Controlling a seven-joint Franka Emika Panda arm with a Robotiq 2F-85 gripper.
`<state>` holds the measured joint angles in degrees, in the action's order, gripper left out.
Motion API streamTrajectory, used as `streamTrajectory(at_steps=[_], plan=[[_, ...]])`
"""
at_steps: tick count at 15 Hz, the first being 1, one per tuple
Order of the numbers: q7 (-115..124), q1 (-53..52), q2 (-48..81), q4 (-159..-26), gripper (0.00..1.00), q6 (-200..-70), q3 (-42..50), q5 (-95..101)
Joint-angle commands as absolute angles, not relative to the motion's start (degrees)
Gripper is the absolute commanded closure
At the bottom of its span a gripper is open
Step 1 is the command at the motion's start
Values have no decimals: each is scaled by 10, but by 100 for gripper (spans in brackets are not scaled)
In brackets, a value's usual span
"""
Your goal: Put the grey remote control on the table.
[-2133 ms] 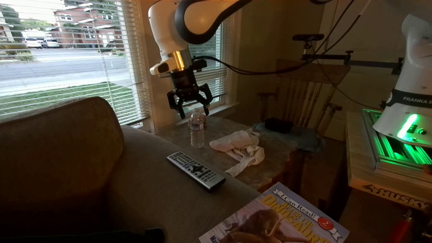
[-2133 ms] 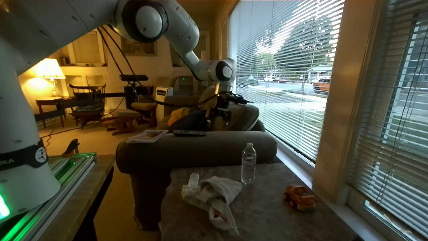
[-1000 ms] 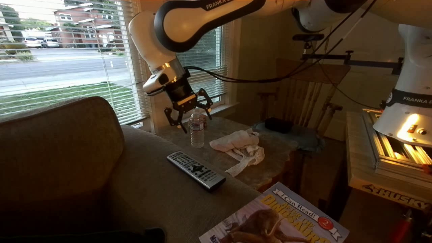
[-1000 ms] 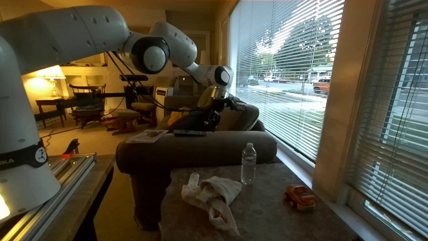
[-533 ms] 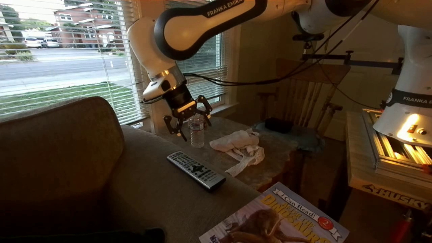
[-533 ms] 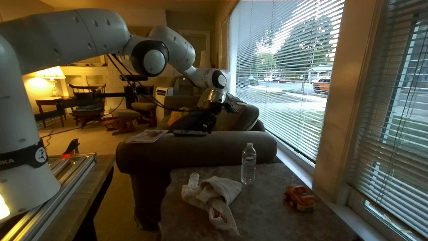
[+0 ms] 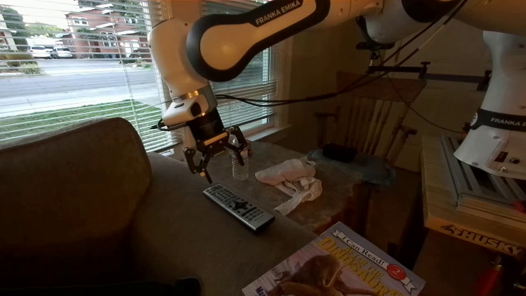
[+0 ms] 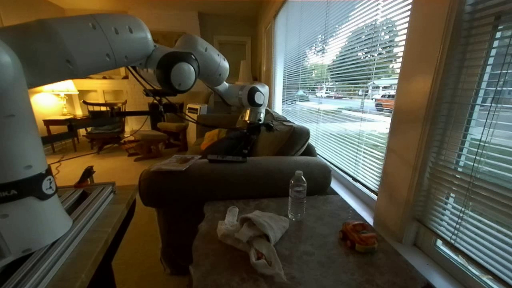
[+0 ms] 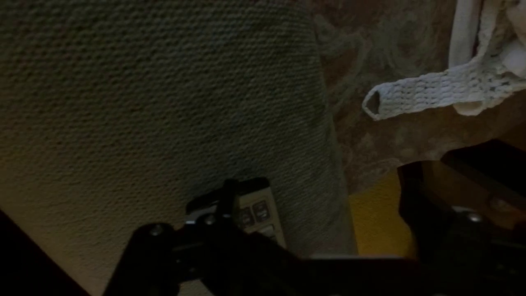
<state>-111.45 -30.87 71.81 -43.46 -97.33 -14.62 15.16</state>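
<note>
Its jaws spread and holding nothing, the gripper (image 7: 225, 172) hangs lower now, left of centre in frame, near the upper-left end of the grey remote control (image 7: 238, 209), which lies mid-frame on the sofa arm (image 7: 174, 187): a grasp seems close, the table (image 8: 320, 256) yet to receive it. One each: remote control, book (image 7: 337, 267), bottle (image 8: 297, 200), toy car (image 8: 359, 237), white cloth (image 8: 264, 226)

There was one remote control (image 7: 238, 207), one book (image 7: 328, 267), one bottle (image 8: 297, 199), one toy car (image 8: 359, 237), one white cloth bundle (image 8: 263, 225) and one pincer (image 7: 225, 172).
</note>
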Motion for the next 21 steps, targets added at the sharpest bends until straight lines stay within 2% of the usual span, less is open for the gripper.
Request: streamTrajectory(at_steps=[1,7,21], plan=[[-1135,-321,737,-409,0,-1012,-147,160],[-1153,-327,752,-400,0,-1047,-154,151],[-1156,-362,801,-317,0,-1014,-139,106]])
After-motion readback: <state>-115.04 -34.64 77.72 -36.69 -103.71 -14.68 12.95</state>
